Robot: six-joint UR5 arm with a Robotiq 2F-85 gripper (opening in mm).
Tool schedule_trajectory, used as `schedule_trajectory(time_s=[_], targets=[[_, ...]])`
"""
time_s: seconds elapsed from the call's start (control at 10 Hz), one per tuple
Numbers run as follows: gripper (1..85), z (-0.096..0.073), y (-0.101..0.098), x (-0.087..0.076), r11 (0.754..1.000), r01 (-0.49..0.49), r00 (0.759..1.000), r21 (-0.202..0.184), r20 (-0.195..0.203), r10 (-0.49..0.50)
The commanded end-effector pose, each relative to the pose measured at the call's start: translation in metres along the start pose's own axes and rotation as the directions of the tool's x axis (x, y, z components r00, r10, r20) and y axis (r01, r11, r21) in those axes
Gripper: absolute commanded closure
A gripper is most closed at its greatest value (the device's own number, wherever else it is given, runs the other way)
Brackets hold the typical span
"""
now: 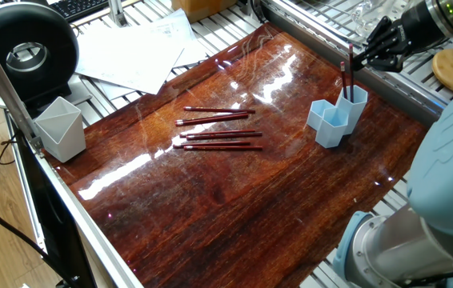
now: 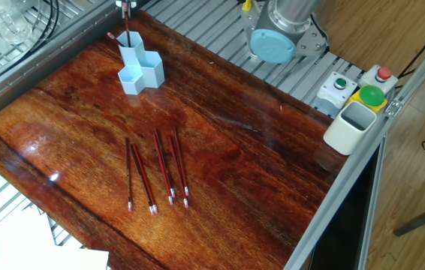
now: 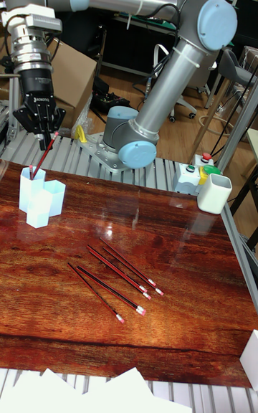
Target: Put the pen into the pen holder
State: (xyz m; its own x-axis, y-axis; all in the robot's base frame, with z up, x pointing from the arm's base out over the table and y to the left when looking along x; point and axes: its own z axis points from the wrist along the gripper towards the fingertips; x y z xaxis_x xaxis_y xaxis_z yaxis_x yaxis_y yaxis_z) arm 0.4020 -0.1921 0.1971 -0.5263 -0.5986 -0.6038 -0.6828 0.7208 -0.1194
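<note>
— Where is the pen (image 1: 344,78) found?

— It is seen leaning in the tallest tube of the pen holder (image 1: 335,118), its upper end in the gripper (image 3: 41,134). The fingers are clamped on that end.

— And the holder's place?

— It is set directly beneath the gripper, close to the wooden tabletop's (image 1: 234,192) far edge by the aluminium rails.

— What is left around it?

— Several loose pencils (image 2: 156,171) are laid well apart from the gripper, near mid-table, with bare wood between. A pale grey cup (image 1: 60,128) is kept at the opposite edge, and a white bin (image 2: 350,127) beside the buttons.
</note>
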Motion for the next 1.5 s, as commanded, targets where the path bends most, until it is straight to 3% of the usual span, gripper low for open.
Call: schedule_trajectory(time_s=[0.0, 0.1, 0.3, 0.6, 0.9, 1.1, 1.3, 1.4], targets=[[84.7, 0.002, -0.005, 0.0, 1.0, 0.001, 1.0, 0.013, 0.013, -0.001], [84.7, 0.003, -0.003, 0.001, 1.0, -0.003, 1.0, 0.01, 0.012, 0.003], [84.3, 0.003, 0.001, 0.011, 1.0, -0.021, 0.999, -0.008, -0.027, 0.02], [64.3, -0.001, -0.005, 0.023, 1.0, -0.005, 0.997, 0.012, -0.082, 0.006], [56.3, -0.003, -0.004, 0.024, 1.0, -0.003, 0.996, 0.008, -0.094, 0.004], [56.3, -0.015, -0.008, 0.038, 0.999, -0.024, 0.985, 0.023, -0.171, 0.028], [57.0, -0.033, -0.011, 0.052, 0.995, -0.07, 0.958, 0.069, -0.274, 0.086], [57.0, -0.037, -0.009, 0.049, 0.993, -0.083, 0.947, 0.083, -0.303, 0.105]])
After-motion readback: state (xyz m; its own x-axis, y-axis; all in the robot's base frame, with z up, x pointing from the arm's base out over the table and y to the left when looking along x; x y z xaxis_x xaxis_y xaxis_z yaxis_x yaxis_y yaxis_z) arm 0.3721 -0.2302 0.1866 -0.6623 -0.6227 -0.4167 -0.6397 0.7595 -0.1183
